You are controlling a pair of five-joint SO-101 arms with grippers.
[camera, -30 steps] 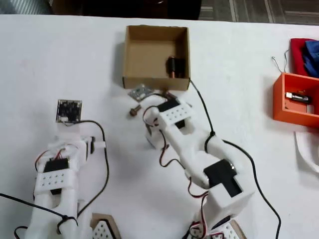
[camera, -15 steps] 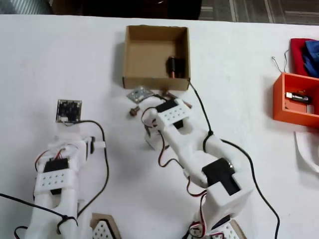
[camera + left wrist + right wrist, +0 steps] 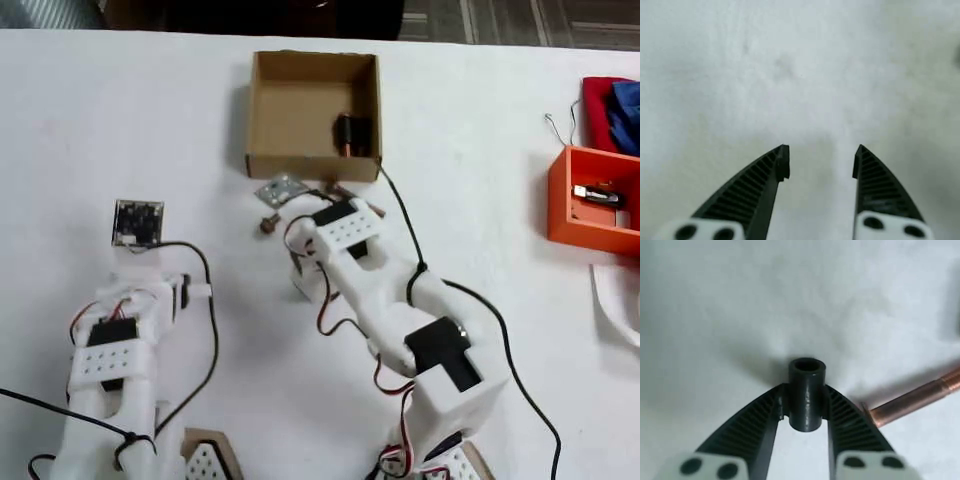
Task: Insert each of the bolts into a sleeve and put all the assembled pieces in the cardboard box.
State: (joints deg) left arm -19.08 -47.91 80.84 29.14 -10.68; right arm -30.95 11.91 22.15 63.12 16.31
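My right gripper (image 3: pixel 805 402) is shut on a black sleeve (image 3: pixel 807 390), which stands upright on the white table with its bore facing up. A copper bolt (image 3: pixel 912 400) lies on the table just beside that gripper's fingertip. In the high view the right arm (image 3: pixel 345 230) sits just in front of the cardboard box (image 3: pixel 270 110). A dark piece with a copper end (image 3: pixel 350 135) lies inside the box at its right wall. Another bolt (image 3: pixel 268 222) lies to the left of the arm's wrist. My left gripper (image 3: pixel 820 162) hangs open over bare table.
The left arm (image 3: pixel 115 350) rests at the near left. An orange box (image 3: pixel 565 215) holding a small part stands at the right edge, with red and blue cloth (image 3: pixel 610 105) behind it. Cables (image 3: pixel 405 225) trail from both arms across the table.
The right arm's wrist has shifted slightly toward the left and nearer; a bolt at its right side has come into sight. The left arm has stayed still.
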